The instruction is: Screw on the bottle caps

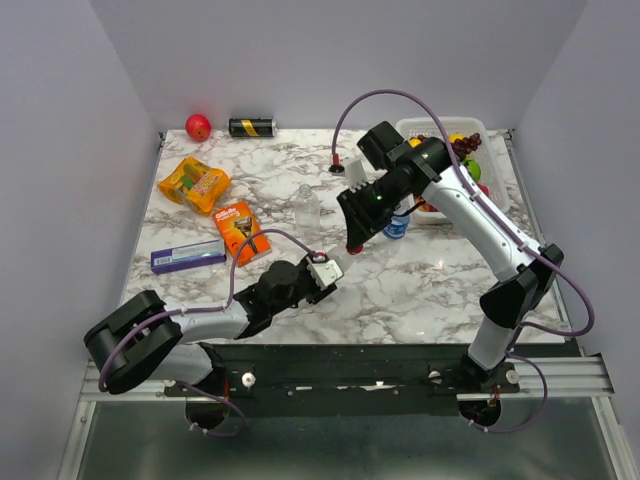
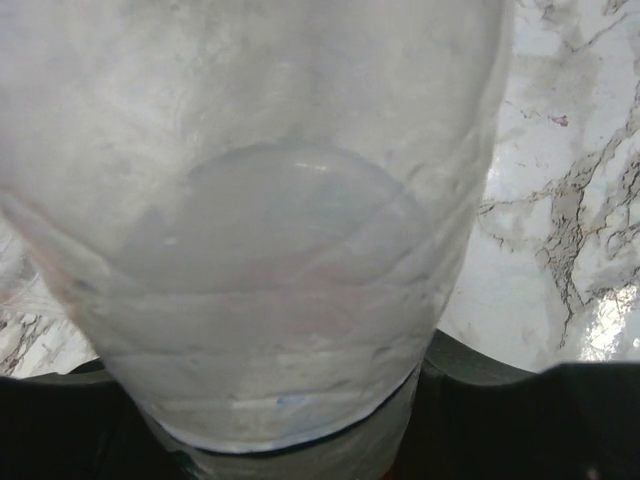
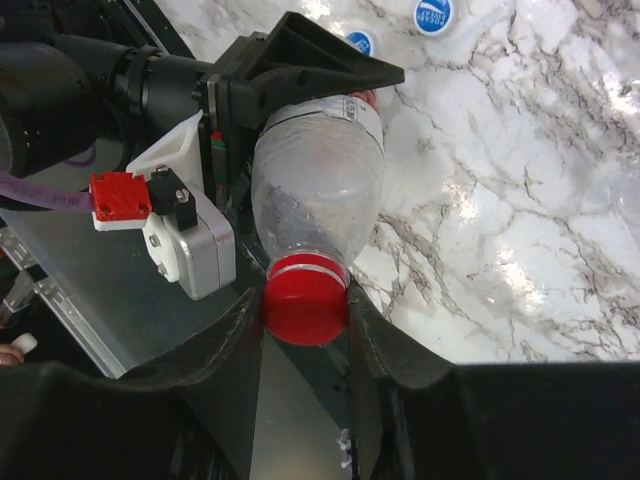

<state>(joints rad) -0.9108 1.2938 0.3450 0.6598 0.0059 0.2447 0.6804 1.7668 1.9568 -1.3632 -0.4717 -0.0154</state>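
Right wrist view: my right claw (image 3: 305, 335) is open around the red cap (image 3: 305, 302), one finger on each side of its rim. A grip here would let wrist rotation pass straight into the cap. The cap sits on the neck of the bottle (image 3: 318, 180). I cannot tell how far down the thread it is.

My left claw (image 3: 300, 95) is clamped across the bottle's body. It holds the bottle tilted above the marble table (image 3: 520, 200), neck toward my right claw, so the body cannot spin while the cap is turned. In the left wrist view the clear wall of the bottle fills almost the whole frame.

A blue cap (image 3: 433, 15) and a second blue cap (image 3: 360, 42) show at the top of the right wrist view. I cannot tell whether they are fitted to bottles.

Judgement: tightening of this cap is in hand. Squeezing the thin wall too hard could deform it.
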